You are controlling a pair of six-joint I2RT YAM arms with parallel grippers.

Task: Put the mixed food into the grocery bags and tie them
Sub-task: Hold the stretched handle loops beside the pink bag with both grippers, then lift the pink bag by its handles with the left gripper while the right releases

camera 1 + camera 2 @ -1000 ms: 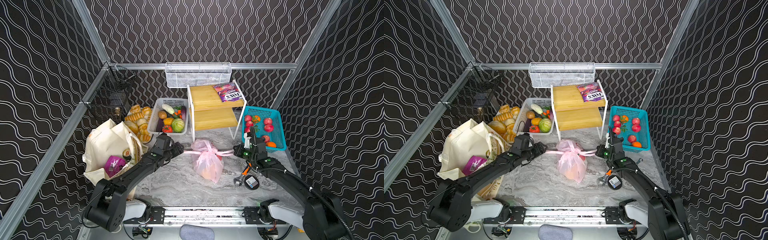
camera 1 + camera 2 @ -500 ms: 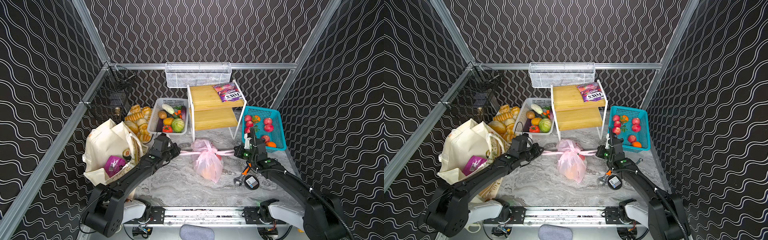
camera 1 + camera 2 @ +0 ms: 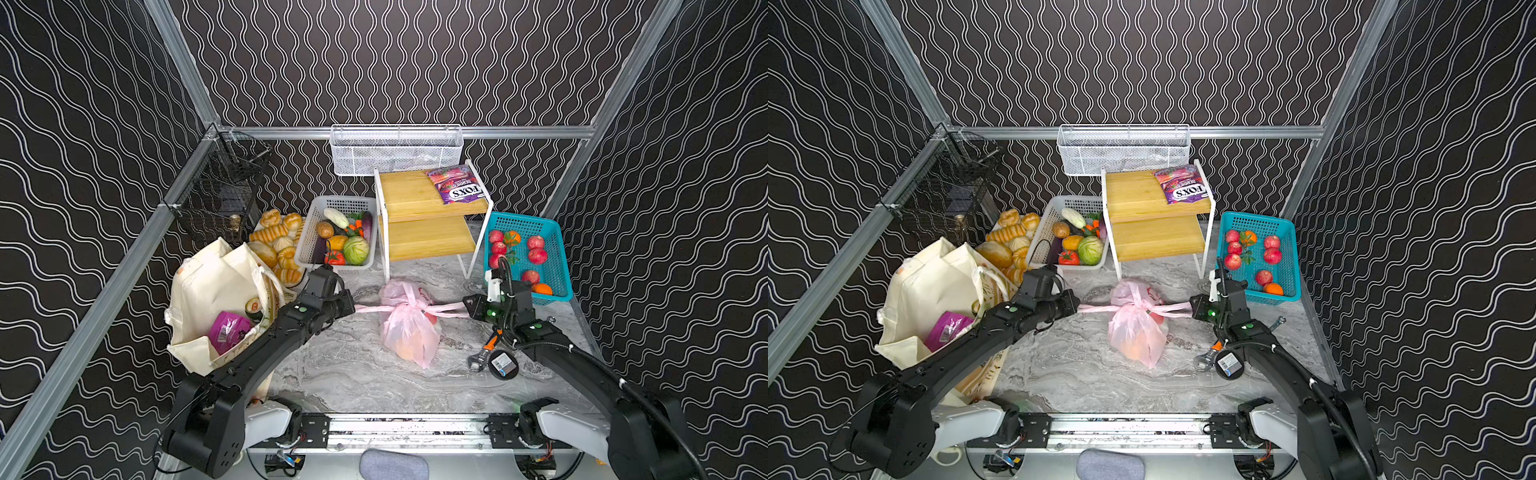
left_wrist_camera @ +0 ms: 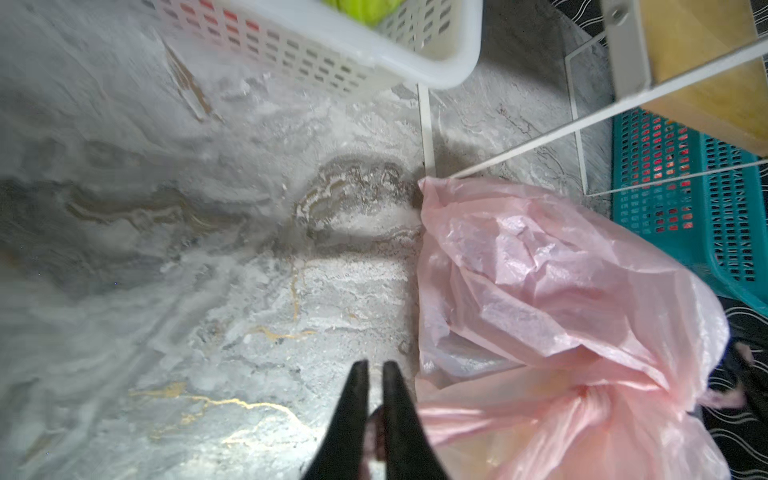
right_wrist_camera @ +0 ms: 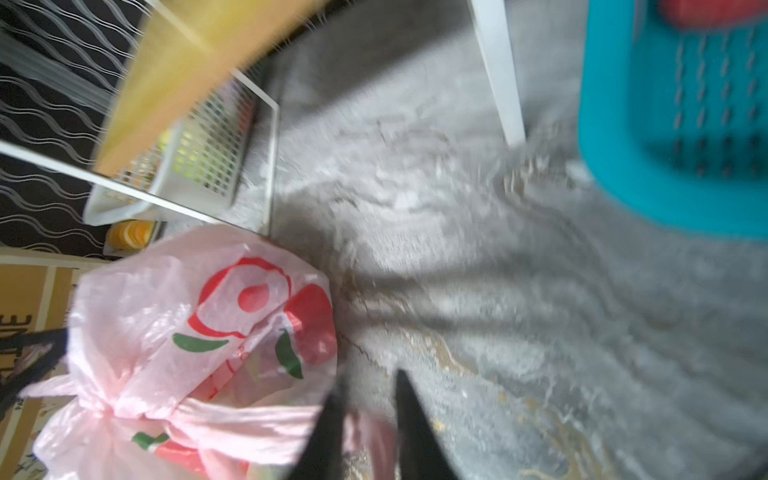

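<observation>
Left fingers (image 4: pixel 353 415), right fingers (image 5: pixel 411 432) slightly apart astride pink bag (image 3: pixel 409 336) handles, bare table (image 3: pixel 353 374) around

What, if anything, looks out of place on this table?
An orange-handled wrench and a round black labelled object lie on the right side of the marble table. They are tools among groceries. The FOX'S candy bag sits on top of the wooden rack, not yet bagged.

A knotted pink plastic bag (image 5: pixel 199 332) with red and green print lies on the marble bench (image 5: pixel 498 291), just beside the white-framed wooden rack (image 5: pixel 199 62); its twisted handle (image 5: pixel 249 419) runs between the right gripper's (image 5: pixel 370 386) parted black fingers, with a teal basket (image 5: pixel 665 145) nearby
</observation>
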